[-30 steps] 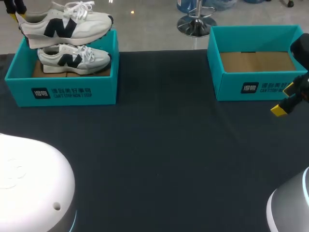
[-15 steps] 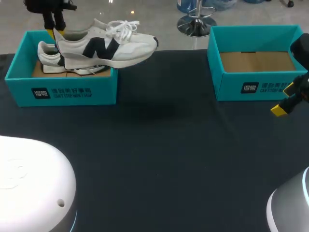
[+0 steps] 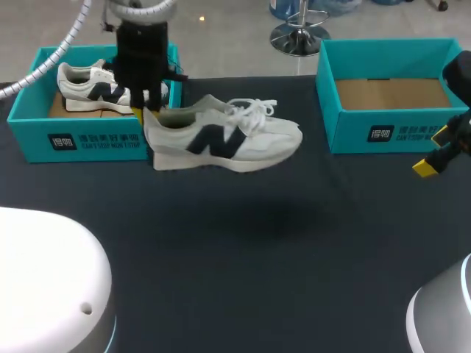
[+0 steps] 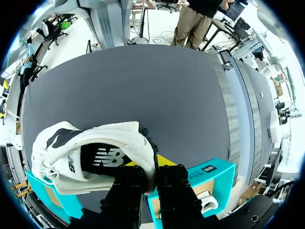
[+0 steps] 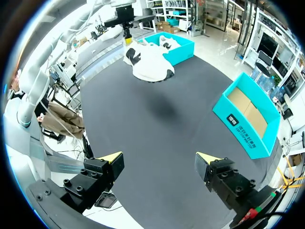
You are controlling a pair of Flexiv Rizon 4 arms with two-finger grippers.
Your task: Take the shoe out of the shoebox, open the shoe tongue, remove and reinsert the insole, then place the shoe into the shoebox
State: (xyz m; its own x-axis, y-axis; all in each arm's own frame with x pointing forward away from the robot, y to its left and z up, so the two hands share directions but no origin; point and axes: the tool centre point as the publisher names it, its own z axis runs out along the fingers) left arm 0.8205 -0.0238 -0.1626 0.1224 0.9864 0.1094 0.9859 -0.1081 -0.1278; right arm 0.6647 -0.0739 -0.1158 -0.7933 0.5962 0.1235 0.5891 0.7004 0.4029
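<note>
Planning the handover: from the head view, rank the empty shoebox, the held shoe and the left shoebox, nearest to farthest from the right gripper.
1. The empty shoebox, just beside the right gripper, at the table's right.
2. The held shoe, mid-table, in the left gripper.
3. The left shoebox, far left, with the other shoe inside.

A dark cloth covers the bench (image 3: 257,250), matt and smooth with barely any shine. The white fabric sneaker with a black side patch (image 3: 221,140) has soft matt panels, woven white laces and a rubbery pale sole — from the left wrist its insole looks like dark printed textile. The second white sneaker (image 3: 96,84) shows the same matt fabric. The left teal cardboard shoebox (image 3: 92,140) and the right teal cardboard shoebox (image 3: 390,132) are smooth card outside, bare brown cardboard on the floor inside. The left end effector (image 4: 151,168) and right end effector (image 5: 159,164) are matt black with hard-looking, flat yellow tips.
</note>
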